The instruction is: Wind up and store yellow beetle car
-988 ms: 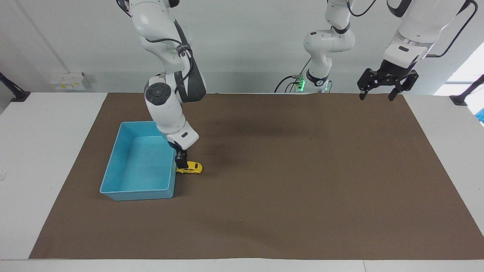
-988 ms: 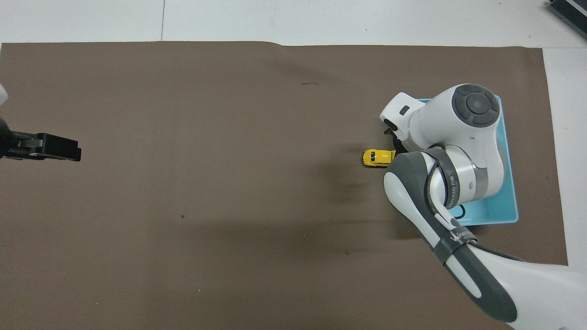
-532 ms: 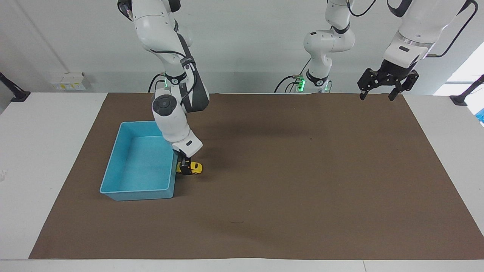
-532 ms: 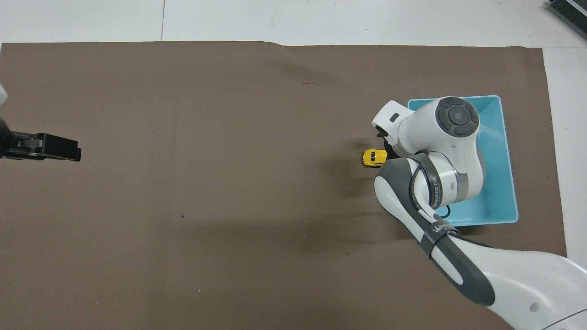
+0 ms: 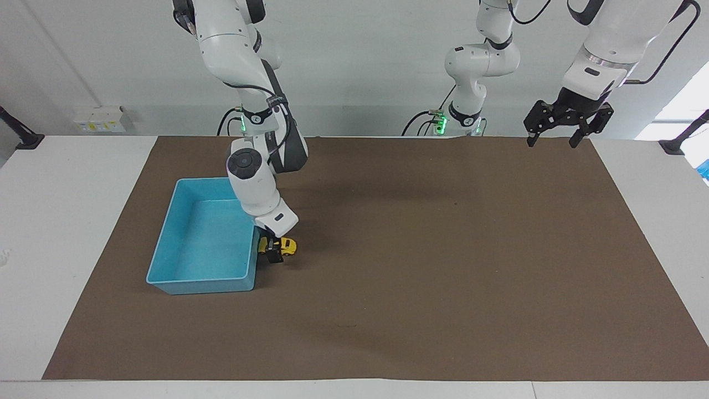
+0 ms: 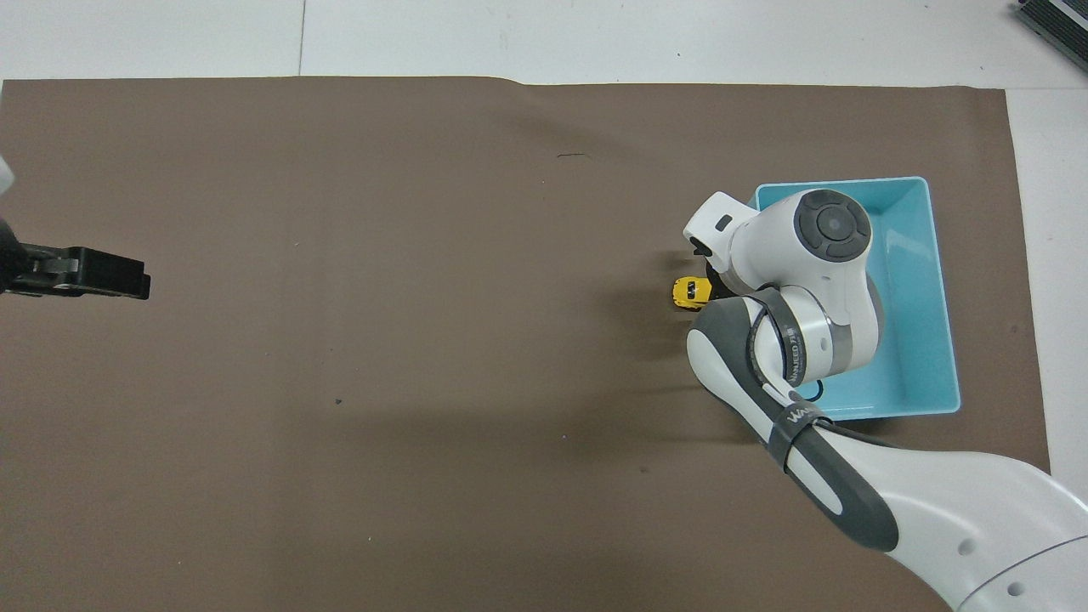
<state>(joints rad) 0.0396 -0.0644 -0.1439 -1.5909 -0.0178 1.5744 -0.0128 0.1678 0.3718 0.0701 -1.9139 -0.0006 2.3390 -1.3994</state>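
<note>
The yellow beetle car (image 5: 287, 244) (image 6: 690, 291) stands on the brown mat, close to the blue bin (image 5: 207, 244) (image 6: 914, 280) on the side toward the table's middle. My right gripper (image 5: 271, 250) is down at mat level and straddles the car's middle. It covers the middle in the facing view, and in the overhead view my right wrist hides the end nearest the bin. My left gripper (image 5: 552, 142) (image 6: 82, 274) waits open and empty, raised over the mat's corner at the left arm's end.
The blue bin is open-topped with nothing in it. The brown mat (image 5: 443, 266) covers most of the white table (image 5: 66, 221). A small dark mark (image 6: 574, 155) lies on the mat, farther from the robots than the car.
My right gripper has come down over the car. The car has stayed in place. The left arm has not moved.
</note>
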